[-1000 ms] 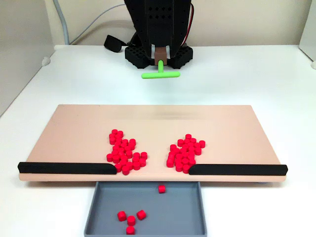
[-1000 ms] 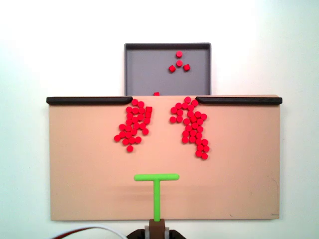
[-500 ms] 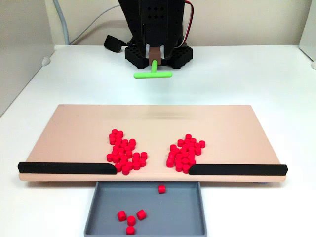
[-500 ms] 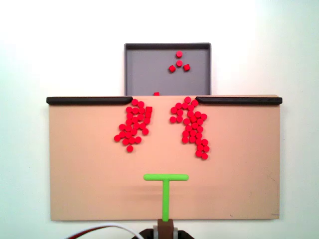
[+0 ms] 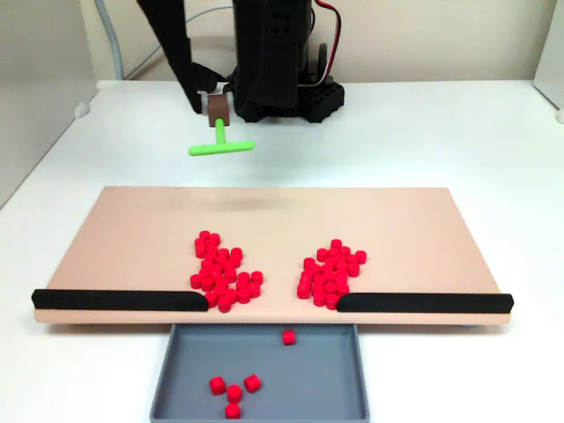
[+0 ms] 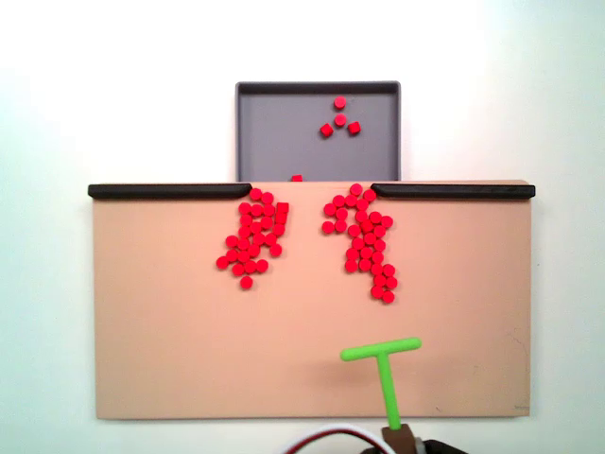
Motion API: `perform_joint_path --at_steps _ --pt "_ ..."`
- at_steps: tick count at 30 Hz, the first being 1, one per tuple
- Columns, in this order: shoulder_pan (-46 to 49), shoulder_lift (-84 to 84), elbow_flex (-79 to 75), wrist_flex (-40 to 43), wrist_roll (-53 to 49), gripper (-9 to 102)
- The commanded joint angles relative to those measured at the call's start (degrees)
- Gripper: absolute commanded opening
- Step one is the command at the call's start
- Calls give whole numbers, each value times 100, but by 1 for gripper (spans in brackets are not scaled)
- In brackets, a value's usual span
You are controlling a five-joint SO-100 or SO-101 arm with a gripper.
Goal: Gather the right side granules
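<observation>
The black arm's gripper (image 5: 218, 107) is raised above the tabletop's far edge, angled left in a fixed view.

One tan board (image 6: 170, 359) carrying two black rails (image 6: 168, 190) and two red clusters: granules (image 6: 367, 241), roughly thirty; compact cluster (image 6: 254, 236), roughly thirty. One grey tray (image 6: 274, 132) past the board's railed edge, five loose red blocks (image 6: 340, 120). One green T-shaped pusher (image 6: 383, 364).

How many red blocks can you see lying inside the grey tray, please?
5. In the grey tray, four red blocks cluster near its front-left corner in a fixed view, and one lone block sits by the board's edge, which partly hides it in the top-down fixed view.
</observation>
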Motion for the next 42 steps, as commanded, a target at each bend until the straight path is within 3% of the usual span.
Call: perform_joint_path --at_steps 1,19,26,42 --pt "396 -70 -123 -35 -1292 0" --pt "1415 -993 -1011 -35 -4922 0" --pt "1600 -1274 -1230 -35 -6864 0" --pt "1617 -2399 -2101 -422 -7937 0"
